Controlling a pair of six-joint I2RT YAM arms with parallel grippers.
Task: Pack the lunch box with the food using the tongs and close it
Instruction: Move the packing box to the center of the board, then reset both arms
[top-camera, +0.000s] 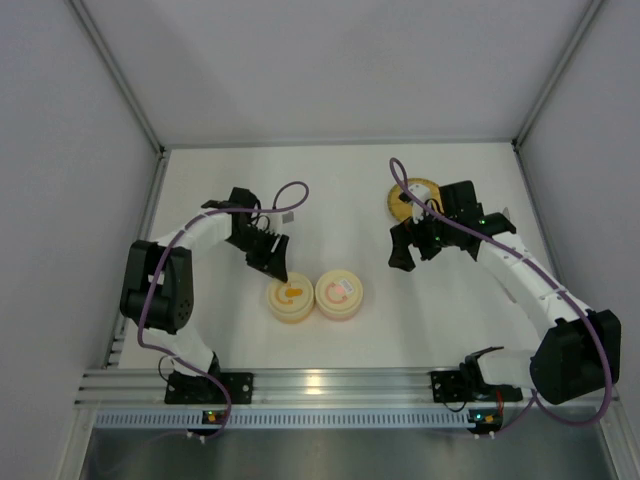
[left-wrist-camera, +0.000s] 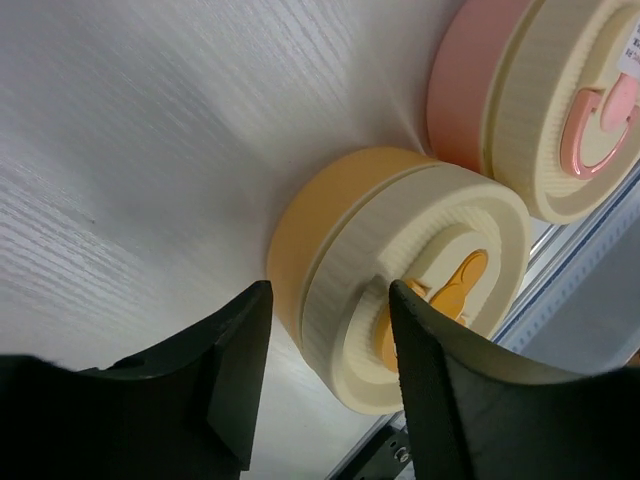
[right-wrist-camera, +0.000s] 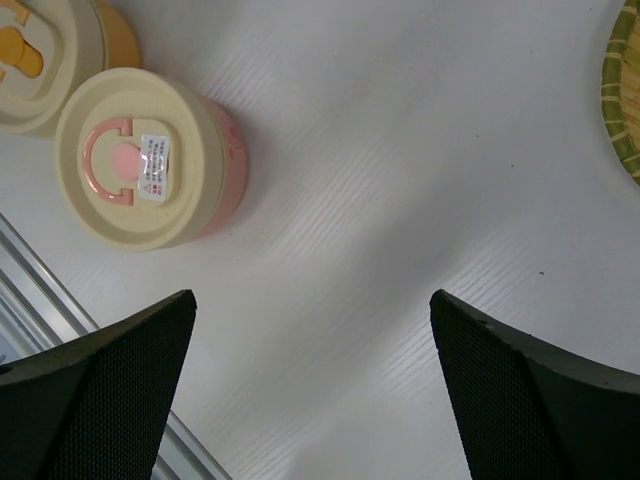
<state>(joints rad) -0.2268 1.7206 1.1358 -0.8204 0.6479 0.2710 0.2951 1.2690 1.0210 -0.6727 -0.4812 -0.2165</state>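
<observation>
Two round lunch boxes with cream lids stand side by side near the front: an orange one and a pink one, both lids on. My left gripper hangs open just behind the orange box. Its jaws straddle the near rim of that lid, with a strip of table showing beside one finger. My right gripper is wide open over bare table, right of the pink box. The tongs are partly hidden by my right arm at the far right, and the food is not in view.
A round woven plate lies at the back right, mostly covered by my right arm. The aluminium rail runs along the near table edge, close to both boxes. Walls close in the table on three sides.
</observation>
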